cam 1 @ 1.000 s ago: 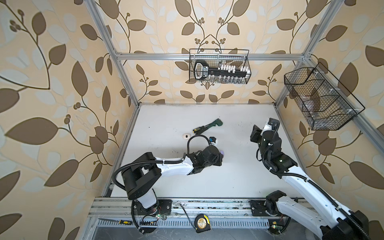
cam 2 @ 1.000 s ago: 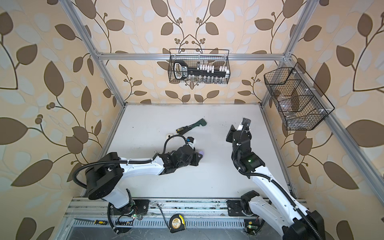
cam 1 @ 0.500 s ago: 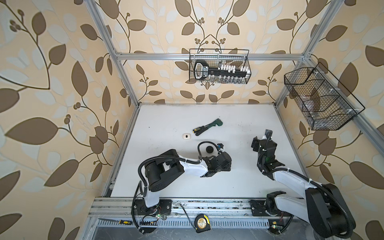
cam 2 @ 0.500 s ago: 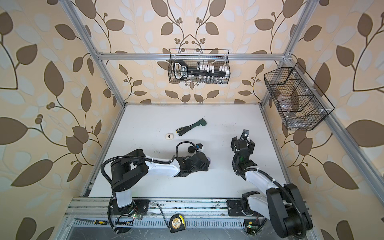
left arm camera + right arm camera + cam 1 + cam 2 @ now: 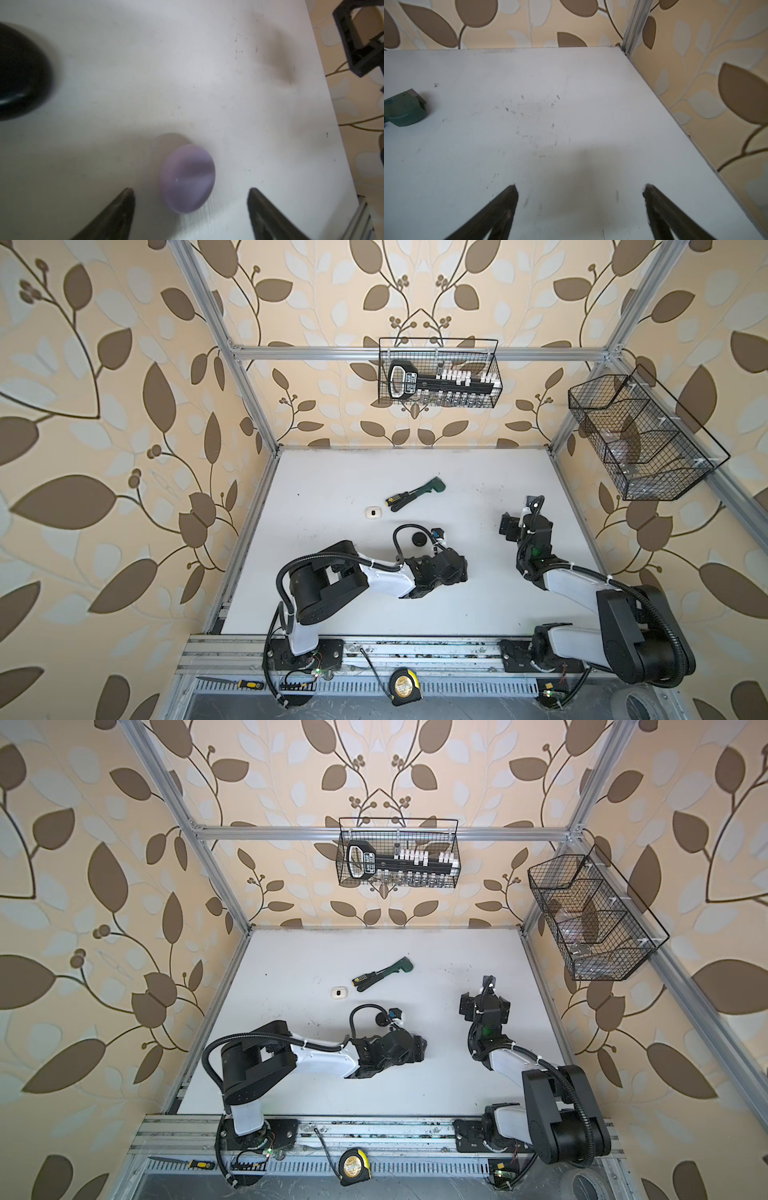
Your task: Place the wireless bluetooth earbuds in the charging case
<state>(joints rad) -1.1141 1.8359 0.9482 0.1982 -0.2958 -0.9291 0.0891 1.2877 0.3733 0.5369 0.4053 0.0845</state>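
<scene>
Leaf-patterned wallpaper (image 5: 124, 406) walls in a white bench (image 5: 332, 489). The left gripper (image 5: 190, 190) stands released, jaws wide. A closed lilac charging case (image 5: 187, 178) lies on the bench between its fingertips (image 5: 128, 193) and touches neither. The view is blurred, and whether earbuds are inside cannot be told. A round black case (image 5: 419, 539) sits near that gripper. A small white case (image 5: 373, 512) and a green-headed tool (image 5: 415, 493) lie well beyond it. The right gripper (image 5: 579, 187) is also spread open above bare bench, with the tool's green head far off to its side.
</scene>
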